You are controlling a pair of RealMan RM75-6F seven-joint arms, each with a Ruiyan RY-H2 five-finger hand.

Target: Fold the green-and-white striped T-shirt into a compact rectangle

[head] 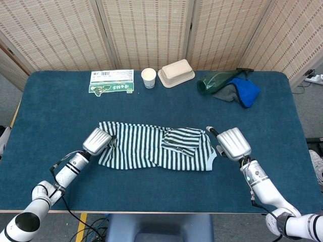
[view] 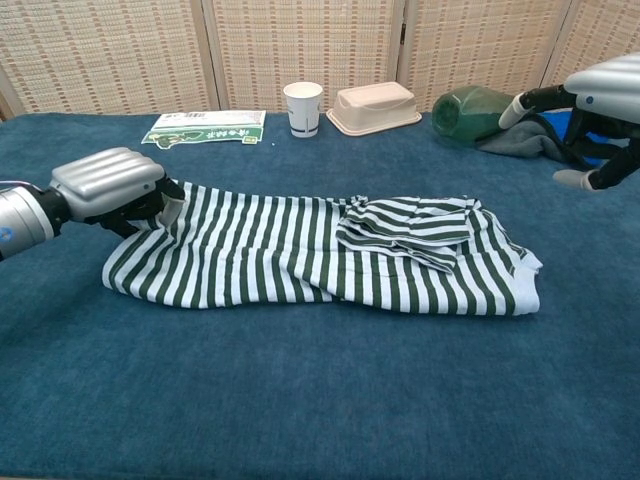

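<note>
Head view: striped T-shirt [head: 156, 147] lies flat mid-table, long axis left to right, already folded into a long band; a sleeve [head: 182, 140] is folded over on top toward its right half. Chest view shows the same shirt [view: 320, 262], with the right end a thicker stack with a pale blue hem edge.

Left hand [head: 97, 140] sits on the shirt's left end, fingers curled down at the cloth; chest view has this hand [view: 108, 184] with fingertips tucked at the far-left corner, the fabric bunched there, so it grips the shirt edge. Right hand [head: 233, 143] is just beside the shirt's right end, apart from the cloth, fingers spread, holding nothing; in the chest view this hand [view: 600, 95] shows at the right edge, raised above the table.

Blue table [head: 60, 111] carries the rest along the far edge: a green-and-white packet [head: 111, 81], a paper cup [head: 148, 77], a beige lidded box [head: 176, 72], a green bottle [head: 218, 80] lying on its side, touching a grey and blue cloth [head: 241, 93].
</note>
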